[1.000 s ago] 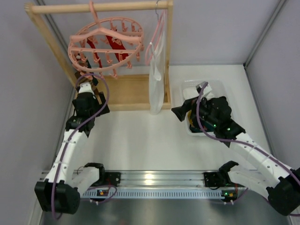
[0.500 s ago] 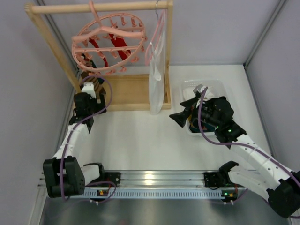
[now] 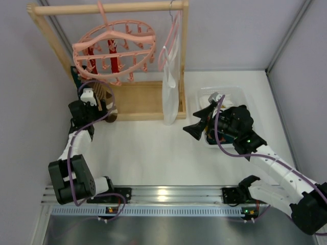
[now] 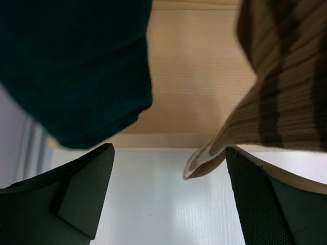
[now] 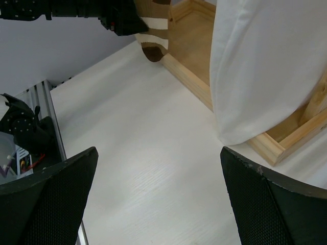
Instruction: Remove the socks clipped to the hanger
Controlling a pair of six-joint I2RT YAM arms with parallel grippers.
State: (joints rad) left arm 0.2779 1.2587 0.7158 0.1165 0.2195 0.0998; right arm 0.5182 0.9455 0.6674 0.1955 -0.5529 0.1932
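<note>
I am seeing the hanger (image 3: 115, 35) showing salmon pink all over, and the socks (image 3: 113, 61) clipped under it showing red. Through the left wrist camera I am looking at a plain dark teal sock (image 4: 76, 66) and a brown sock (image 4: 276, 97) carrying darker brown stripes and a cream edge. The hanging cloth (image 5: 265, 66) is reading white, the wooden frame (image 3: 148, 99) pale tan, and the table (image 3: 153, 153) white with fine grain.
</note>
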